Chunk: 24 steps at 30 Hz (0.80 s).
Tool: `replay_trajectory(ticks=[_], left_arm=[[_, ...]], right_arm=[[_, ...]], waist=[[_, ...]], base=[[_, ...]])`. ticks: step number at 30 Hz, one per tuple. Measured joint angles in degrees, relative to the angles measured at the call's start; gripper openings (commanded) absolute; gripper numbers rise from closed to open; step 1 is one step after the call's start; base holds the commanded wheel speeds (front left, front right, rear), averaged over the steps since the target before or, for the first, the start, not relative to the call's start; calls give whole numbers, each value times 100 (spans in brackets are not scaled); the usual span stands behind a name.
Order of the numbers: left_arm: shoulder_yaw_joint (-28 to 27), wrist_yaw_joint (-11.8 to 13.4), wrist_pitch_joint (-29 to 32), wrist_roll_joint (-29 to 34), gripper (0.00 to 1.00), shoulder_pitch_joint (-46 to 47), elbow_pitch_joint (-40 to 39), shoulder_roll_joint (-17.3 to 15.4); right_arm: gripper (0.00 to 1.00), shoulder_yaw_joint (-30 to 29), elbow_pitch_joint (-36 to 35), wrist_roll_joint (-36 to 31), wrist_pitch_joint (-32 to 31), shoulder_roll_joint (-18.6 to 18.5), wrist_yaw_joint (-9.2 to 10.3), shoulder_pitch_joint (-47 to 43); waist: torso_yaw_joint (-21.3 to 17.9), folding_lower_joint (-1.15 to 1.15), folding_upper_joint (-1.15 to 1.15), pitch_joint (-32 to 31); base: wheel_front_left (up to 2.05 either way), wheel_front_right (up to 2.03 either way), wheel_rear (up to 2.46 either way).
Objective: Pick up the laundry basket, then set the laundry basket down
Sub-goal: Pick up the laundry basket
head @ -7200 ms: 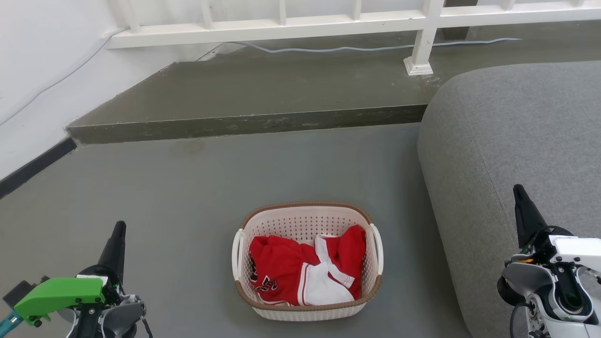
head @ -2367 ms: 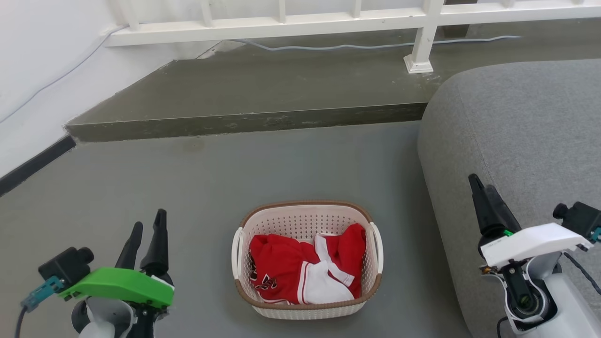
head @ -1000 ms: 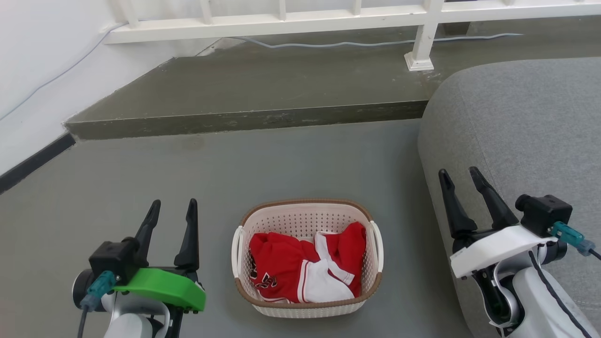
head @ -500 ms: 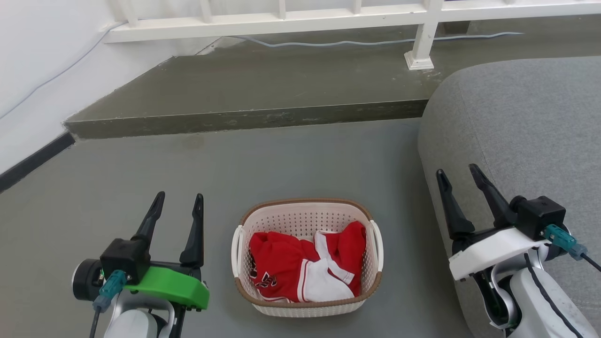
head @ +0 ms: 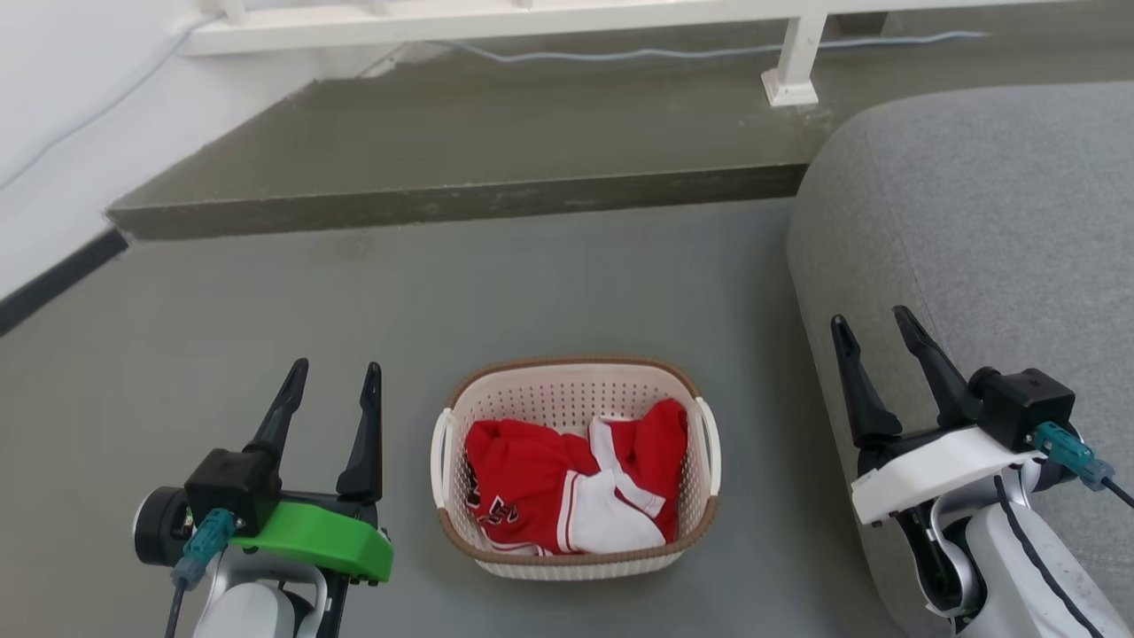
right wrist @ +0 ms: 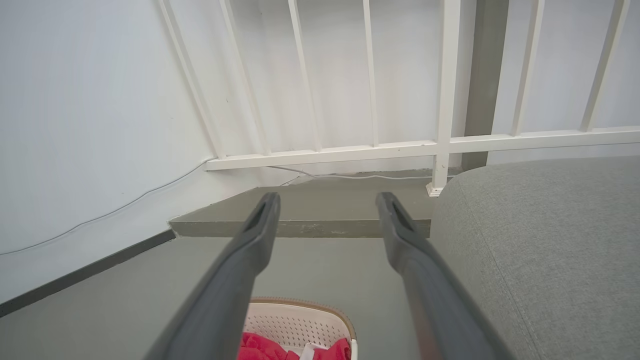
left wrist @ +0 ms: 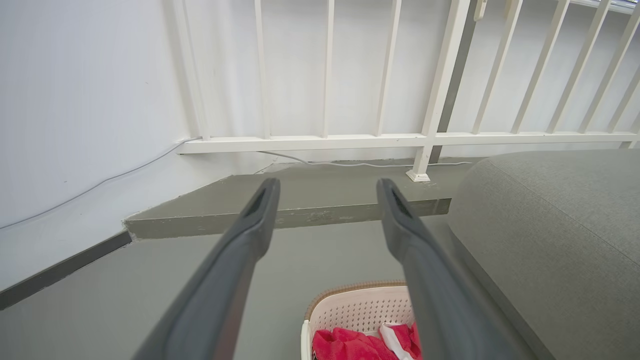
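The laundry basket [head: 567, 403] stands on the grey floor, cream-white and perforated, with a brown rim and white side handles. Red and white clothes [head: 567, 496] lie in it. My left gripper [head: 335, 372] is open to the basket's left, fingers pointing away from me, with nothing between them. My right gripper [head: 870, 326] is open to the basket's right, in front of the grey sofa. The basket's far rim shows low in the left wrist view [left wrist: 350, 290] and the right wrist view [right wrist: 300, 303]. Both grippers [left wrist: 327, 185] [right wrist: 327, 197] are apart from the basket.
A grey sofa [head: 992, 221] fills the right side, close to the right arm. A raised concrete step [head: 461, 190] runs across behind the basket, with a white railing [head: 788, 66] and a cable on it. A white wall [head: 53, 106] stands at the left.
Both grippers have turned and opened since the earliest frame, and moved in toward the basket's sides. In the last half second the head view tilted down slightly; the arms hardly shifted.
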<state>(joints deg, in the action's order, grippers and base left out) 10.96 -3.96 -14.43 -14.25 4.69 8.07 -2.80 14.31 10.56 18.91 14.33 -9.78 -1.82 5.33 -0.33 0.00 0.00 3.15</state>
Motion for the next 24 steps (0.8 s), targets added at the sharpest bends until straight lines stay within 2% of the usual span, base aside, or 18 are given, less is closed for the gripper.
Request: replay_trajectory(ticks=[10, 24], left_arm=[[-26, -8, 0, 7, 100, 176, -7, 8], [-105, -63, -1, 49, 100, 847, 307, 24]], right_arm=[[100, -105, 40, 0, 1, 59, -8, 75], [100, -104, 501, -23, 10, 130, -120, 784]], waist=[[-72, 0, 0, 475], [-214, 0, 0, 1412]], base=[[0, 0, 0], [0, 0, 0]])
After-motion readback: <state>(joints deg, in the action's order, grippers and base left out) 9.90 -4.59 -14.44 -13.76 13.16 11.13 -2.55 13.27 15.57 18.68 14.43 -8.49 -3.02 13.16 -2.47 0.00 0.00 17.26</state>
